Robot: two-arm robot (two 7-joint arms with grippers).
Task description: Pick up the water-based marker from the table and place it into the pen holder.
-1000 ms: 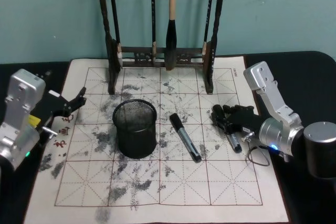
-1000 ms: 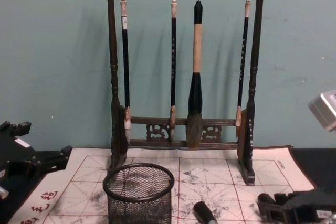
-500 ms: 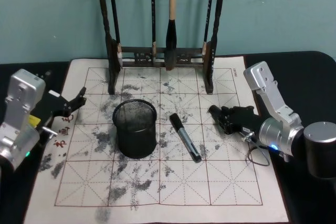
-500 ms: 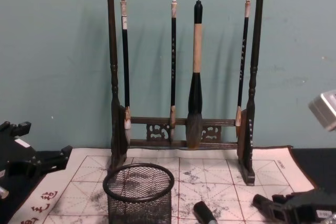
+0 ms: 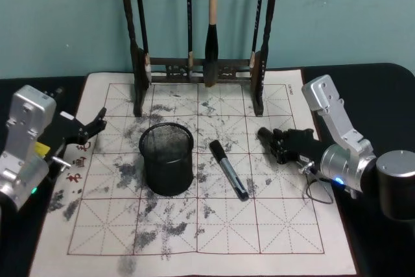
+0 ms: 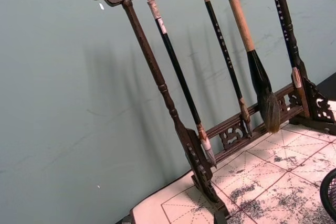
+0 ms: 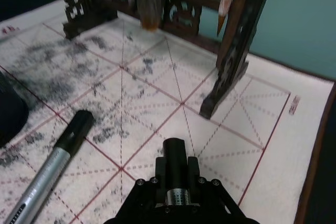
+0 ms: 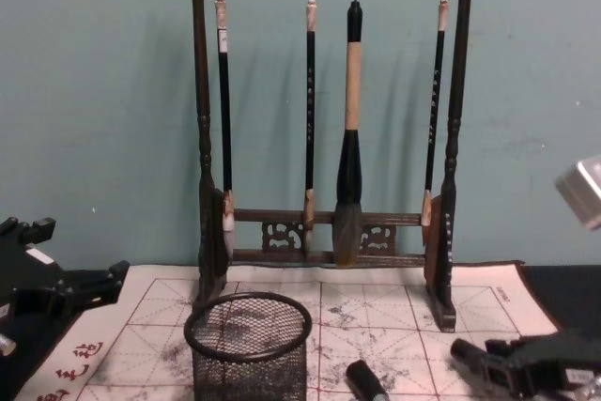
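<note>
The fingers (image 7: 176, 153) of the right gripper (image 5: 266, 137) are closed on a marker. They sit low over the paper sheet (image 5: 194, 238), which covers the middle of the black worktop (image 5: 382, 89). They point to the robot's left.

Another marker (image 5: 228, 170) lies flat on the sheet, just to the left of those fingers and apart from them. It is not touched by anything. Its black cap end is the far end, and it points a little toward the pen holder (image 5: 168, 174). Its other end is closer to the robot and leans a bit to the right. So the marker lies almost across the way the fingers point.

The right gripper is the nearer one. The left gripper (image 5: 97, 123) waits at the left edge of the sheet with its fingers apart. The pen holder stands between it and the marker.

The pen holder stands upright, just to the left of the loose marker and not touching it. It looks empty inside.

Behind everything stands the tall wooden brush rack (image 8: 324, 232), with brushes hanging from its top bar.

The right fingers will likely need to stay closed on the marker they hold, lift it and carry it to the pen holder.
</note>
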